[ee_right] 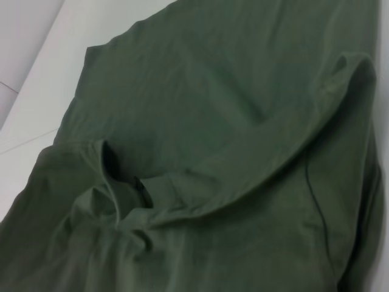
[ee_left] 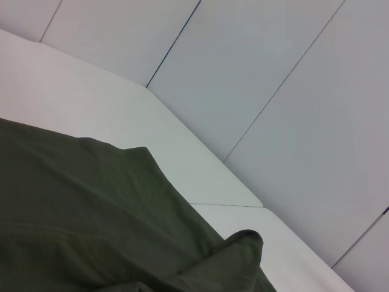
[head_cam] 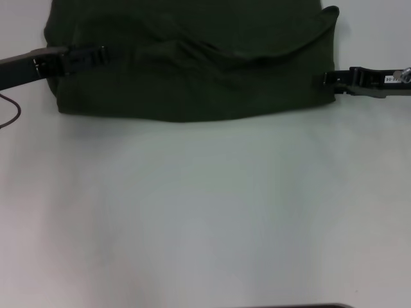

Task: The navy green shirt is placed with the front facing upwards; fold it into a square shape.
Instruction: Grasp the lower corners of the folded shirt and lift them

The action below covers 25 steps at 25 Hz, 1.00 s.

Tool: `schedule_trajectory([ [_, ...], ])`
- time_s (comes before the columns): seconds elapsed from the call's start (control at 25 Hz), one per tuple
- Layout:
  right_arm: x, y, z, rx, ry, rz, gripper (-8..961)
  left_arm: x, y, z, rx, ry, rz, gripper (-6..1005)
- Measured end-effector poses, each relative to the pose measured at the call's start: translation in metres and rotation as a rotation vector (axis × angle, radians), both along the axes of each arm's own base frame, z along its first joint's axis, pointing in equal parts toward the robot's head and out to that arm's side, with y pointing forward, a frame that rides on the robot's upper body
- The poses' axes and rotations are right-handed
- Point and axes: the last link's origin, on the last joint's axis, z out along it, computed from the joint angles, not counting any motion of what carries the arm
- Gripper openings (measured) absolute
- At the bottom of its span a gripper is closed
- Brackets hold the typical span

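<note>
Fingers on my left gripper [head_cam: 96, 54] lie over the left edge of the dark olive-green cotton shirt [head_cam: 192, 64], and against the dark cloth I cannot tell whether they are spread or pinching it. On the other side, my right gripper [head_cam: 319, 79] sits with its tip touching the shirt's right edge, and again I cannot tell how its fingers stand. From the head camera I see the shirt lying at the far end of the white table [head_cam: 205, 212], its near edge a fairly straight line and its far part running out of view. A long raised fold crosses the cloth from the middle toward the far right corner, where a small flap of fabric stands up. My right wrist camera shows the same ridge curving over the garment, with loose folds of cloth bunched at its left end. My left wrist camera shows green cloth spread over the table, one corner curled upward, with pale wall panels [ee_left: 273, 91] behind.
</note>
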Motion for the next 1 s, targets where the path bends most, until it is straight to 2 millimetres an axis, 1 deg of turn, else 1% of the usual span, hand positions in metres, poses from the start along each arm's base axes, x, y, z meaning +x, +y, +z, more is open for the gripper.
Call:
schedule_trajectory([
  [0.6, -0.003, -0.001, -0.003, -0.011, 0.011, 0.005, 627, 0.0, 0.0, 0.0, 0.0, 0.0, -0.002, 846],
  [0.84, -0.004, -0.001, -0.008, -0.021, 0.015, -0.001, 444, 0.0, 0.0, 0.0, 0.001, 0.0, 0.001, 839],
  [1.0, -0.006, -0.001, -0.01, -0.03, 0.017, 0.007, 356, -0.001, 0.0, 0.001, 0.003, 0.003, 0.003, 835],
])
